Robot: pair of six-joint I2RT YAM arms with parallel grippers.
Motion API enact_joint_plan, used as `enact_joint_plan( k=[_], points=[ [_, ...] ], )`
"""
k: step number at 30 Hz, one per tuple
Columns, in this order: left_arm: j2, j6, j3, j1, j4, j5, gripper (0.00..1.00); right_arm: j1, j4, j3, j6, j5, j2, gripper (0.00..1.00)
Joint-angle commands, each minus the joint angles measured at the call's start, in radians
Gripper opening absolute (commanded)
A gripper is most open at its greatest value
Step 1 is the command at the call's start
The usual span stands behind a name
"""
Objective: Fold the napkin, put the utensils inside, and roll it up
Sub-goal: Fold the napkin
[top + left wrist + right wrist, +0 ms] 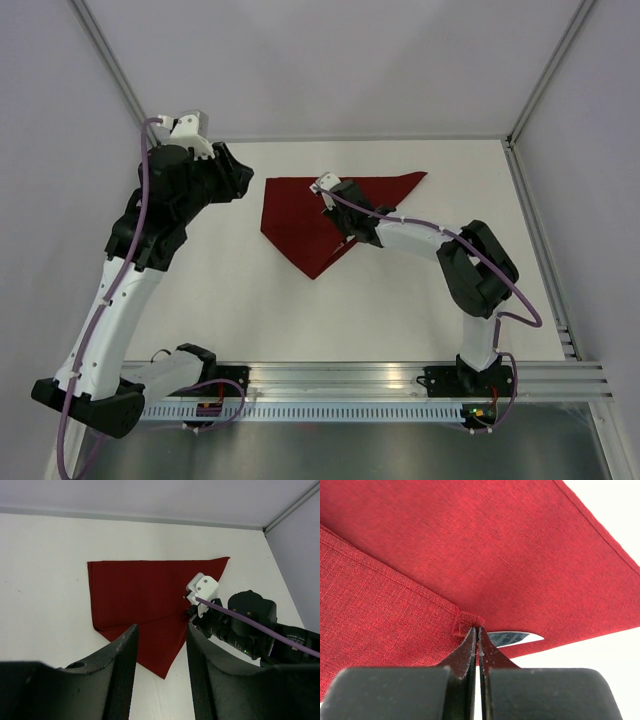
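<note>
The dark red napkin [300, 212] lies on the white table, folded into a rough triangle with its tip toward me; it also shows in the left wrist view [140, 592]. My right gripper [341, 228] is shut on a hemmed corner of the napkin [467, 622] and holds it just above the lower layer of the napkin [510, 540]. Its fingertips [478, 630] are pressed together. My left gripper [232, 180] is open and empty, raised to the left of the napkin, with the cloth seen between its fingers [161, 628]. Part of a shiny metal utensil is in view beside my right fingertips.
The white table [400, 310] is bounded by grey walls at the back and both sides. A metal rail [380, 385] runs along the near edge by the arm bases.
</note>
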Motion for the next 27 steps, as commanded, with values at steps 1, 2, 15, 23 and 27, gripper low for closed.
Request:
enact_joint_plan(
  k=[1,2,15,23,27],
  points=[
    [0.009,-0.008,-0.011,0.001,0.056,0.052,0.48,-0.026,-0.007,-0.014,0.017,-0.007,-0.031,0.00],
    [0.010,-0.008,-0.013,0.001,0.059,0.054,0.48,-0.029,-0.004,-0.018,0.018,-0.009,-0.031,0.00],
    [0.061,-0.027,-0.068,0.001,0.112,0.103,0.47,-0.101,-0.005,-0.051,0.035,-0.047,-0.041,0.00],
    [0.073,-0.031,-0.092,0.001,0.127,0.126,0.47,-0.124,-0.018,-0.047,0.044,-0.065,-0.034,0.00],
    [0.075,-0.034,-0.108,0.001,0.133,0.131,0.47,-0.146,-0.028,-0.022,0.049,-0.087,-0.015,0.06]
  ],
)
